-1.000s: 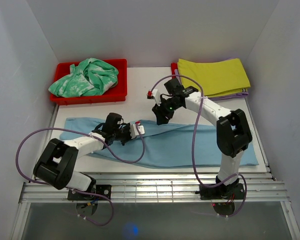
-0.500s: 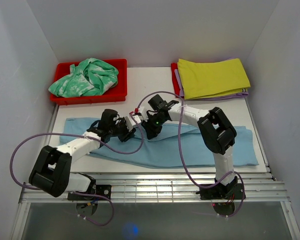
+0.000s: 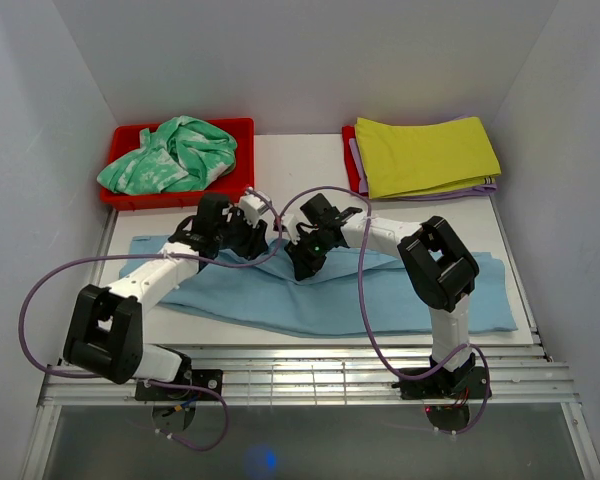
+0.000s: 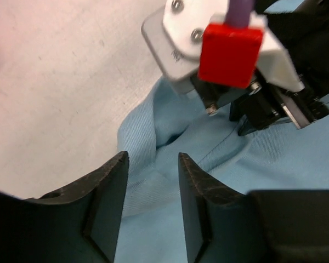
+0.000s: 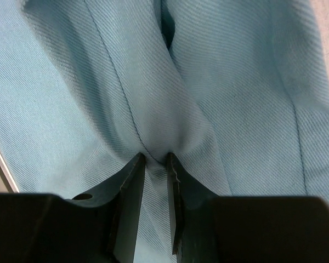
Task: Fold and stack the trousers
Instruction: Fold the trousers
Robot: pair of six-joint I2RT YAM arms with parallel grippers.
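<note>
The white table (image 3: 298,165) is carrying the trousers (image 3: 400,290), which are lying flat across its near half. The right gripper (image 5: 153,160) is pinching a raised ridge of their cloth, jaws nearly together. The left gripper (image 4: 152,160) is hovering partly spread over the trousers' far edge, gripping nothing.

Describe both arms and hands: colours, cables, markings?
Both arms have white links, black joints and a purple cable looping from base to wrist. The left hand and right hand have matte black wedge-shaped fingers. A red block sits on the right wrist's white bracket.
</note>
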